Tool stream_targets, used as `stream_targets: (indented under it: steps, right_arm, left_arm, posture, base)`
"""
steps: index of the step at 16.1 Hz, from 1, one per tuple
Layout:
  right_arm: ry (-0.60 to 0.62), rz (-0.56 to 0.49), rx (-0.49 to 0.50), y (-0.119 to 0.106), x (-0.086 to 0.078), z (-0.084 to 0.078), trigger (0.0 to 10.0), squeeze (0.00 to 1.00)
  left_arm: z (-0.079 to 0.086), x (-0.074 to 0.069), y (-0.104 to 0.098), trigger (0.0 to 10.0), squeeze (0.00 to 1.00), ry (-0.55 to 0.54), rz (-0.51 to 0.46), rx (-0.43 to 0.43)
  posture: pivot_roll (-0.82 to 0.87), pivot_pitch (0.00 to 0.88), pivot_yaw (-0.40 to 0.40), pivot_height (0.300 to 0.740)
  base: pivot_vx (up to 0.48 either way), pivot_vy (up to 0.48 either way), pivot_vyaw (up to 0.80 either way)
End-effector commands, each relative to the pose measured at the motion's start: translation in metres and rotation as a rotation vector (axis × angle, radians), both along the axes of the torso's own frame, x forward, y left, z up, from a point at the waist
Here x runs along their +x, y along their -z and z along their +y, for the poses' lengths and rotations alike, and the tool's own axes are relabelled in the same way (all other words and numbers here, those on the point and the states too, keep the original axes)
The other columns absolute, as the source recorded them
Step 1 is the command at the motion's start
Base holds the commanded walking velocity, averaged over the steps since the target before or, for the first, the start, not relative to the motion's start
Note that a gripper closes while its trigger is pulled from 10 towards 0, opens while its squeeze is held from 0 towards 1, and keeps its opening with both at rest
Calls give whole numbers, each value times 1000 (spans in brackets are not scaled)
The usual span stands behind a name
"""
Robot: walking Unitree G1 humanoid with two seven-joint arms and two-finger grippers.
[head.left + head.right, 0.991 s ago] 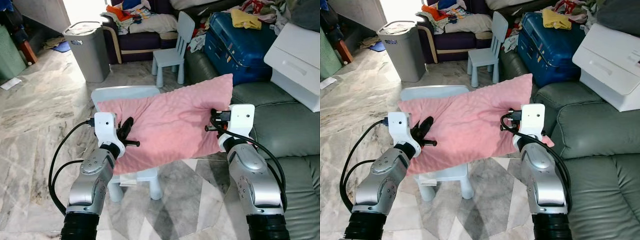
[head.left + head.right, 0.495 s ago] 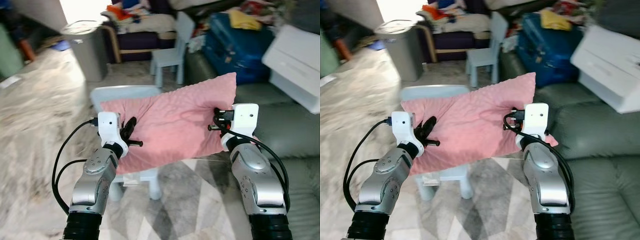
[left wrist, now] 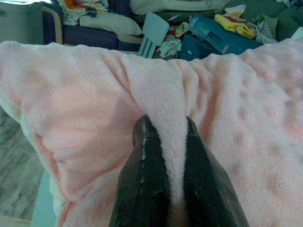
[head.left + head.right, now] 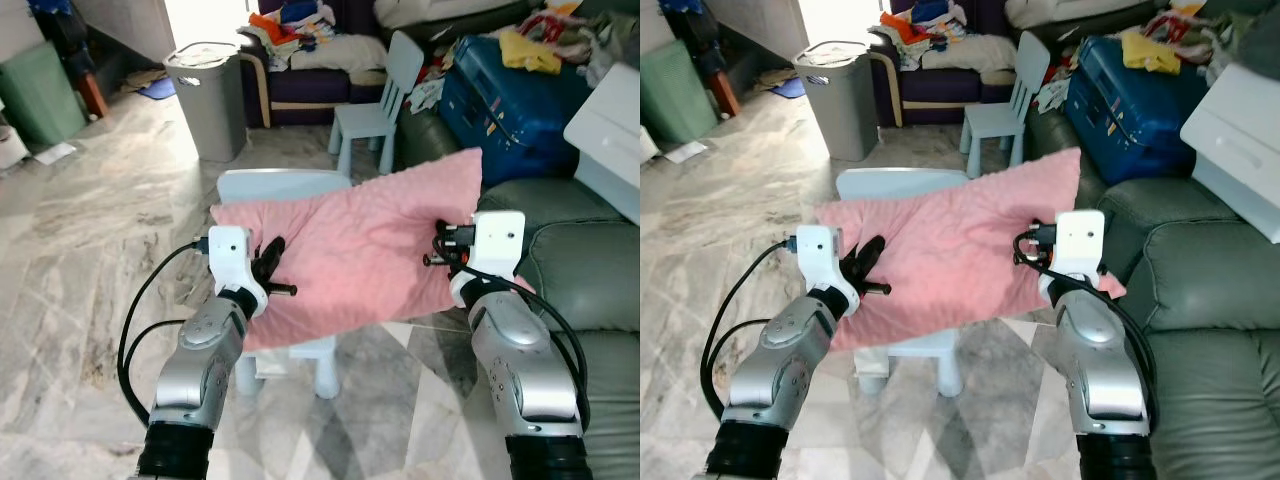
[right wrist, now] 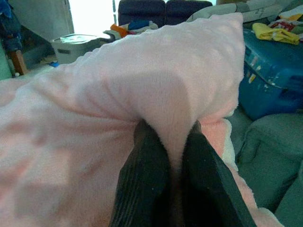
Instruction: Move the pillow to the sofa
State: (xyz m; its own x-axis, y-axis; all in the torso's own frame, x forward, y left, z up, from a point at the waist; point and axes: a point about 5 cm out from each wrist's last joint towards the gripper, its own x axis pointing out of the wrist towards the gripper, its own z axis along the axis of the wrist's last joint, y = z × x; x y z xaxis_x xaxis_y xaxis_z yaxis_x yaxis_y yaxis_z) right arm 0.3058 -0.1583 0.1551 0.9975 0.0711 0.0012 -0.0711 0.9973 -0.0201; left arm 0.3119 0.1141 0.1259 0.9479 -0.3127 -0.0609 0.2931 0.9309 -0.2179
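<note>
Pillow (image 4: 370, 250) pinched by left gripper (image 3: 165, 142) and right gripper (image 5: 168, 142) — wrist views show folds

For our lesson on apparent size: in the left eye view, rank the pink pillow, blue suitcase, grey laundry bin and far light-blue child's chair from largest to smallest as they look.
1. Pink pillow, nearest the camera.
2. Blue suitcase, partly hidden.
3. Grey laundry bin and far light-blue child's chair: too alike to rank.

Pink dotted pillow (image 4: 360, 250), pale blue chair (image 4: 280, 185), grey-green sofa (image 4: 590, 270), veined grey marble floor (image 4: 100, 250)
</note>
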Motion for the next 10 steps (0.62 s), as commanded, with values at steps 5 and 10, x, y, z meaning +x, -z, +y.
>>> stream_targets:
  steps: [5,10]
  right_arm:
    - [-23,-44,-4,-13,0,4,10000,0]
    - [-16,-44,-3,-13,-1,5,10000,0]
  left_arm:
    - [-1,1,-4,10000,0,5,-18,-4]
    - [-1,2,-3,10000,0,20,-16,5]
  posture:
    - [-66,0,42,740]
    - [-70,0,51,740]
  base:
    - [0,480,0]
    - [0,480,0]
